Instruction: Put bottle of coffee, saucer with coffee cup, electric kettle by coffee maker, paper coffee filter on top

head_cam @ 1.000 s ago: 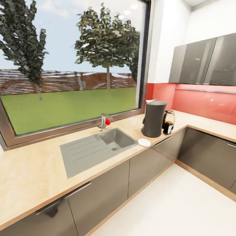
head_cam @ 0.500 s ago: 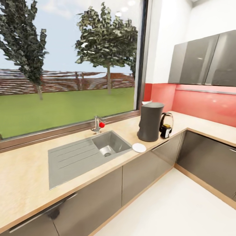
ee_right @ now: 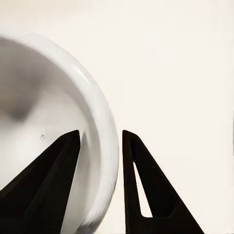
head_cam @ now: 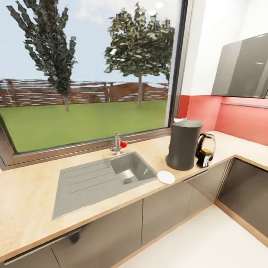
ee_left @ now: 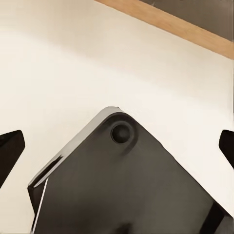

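on the countertop [head_cam: 33, 201]: 1 coffee maker [head_cam: 183, 145], 1 kettle [head_cam: 206, 150], 1 saucer [head_cam: 166, 177]; right pincer [ee_right: 100, 141] pinching 1 white cup [ee_right: 48, 122], left pincer [ee_left: 117, 146] spread

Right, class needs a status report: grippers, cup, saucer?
Right gripper shut on coffee cup rim. Left gripper open, empty. Saucer bare beside coffee maker.

Crowded corner, open left stretch

The coffee maker [head_cam: 183, 144] stands tall near the table's [head_cam: 29, 201] inner corner, with the electric kettle [head_cam: 205, 149] just beside it toward that corner and the bottle of coffee [head_cam: 204, 155] in front of the kettle. The saucer [head_cam: 166, 176] lies flat near the front edge, just beside the sink [head_cam: 102, 178]. The faucet [head_cam: 118, 143] sticks up by the back edge under the window. The bare wood left of the sink is the widest free patch.
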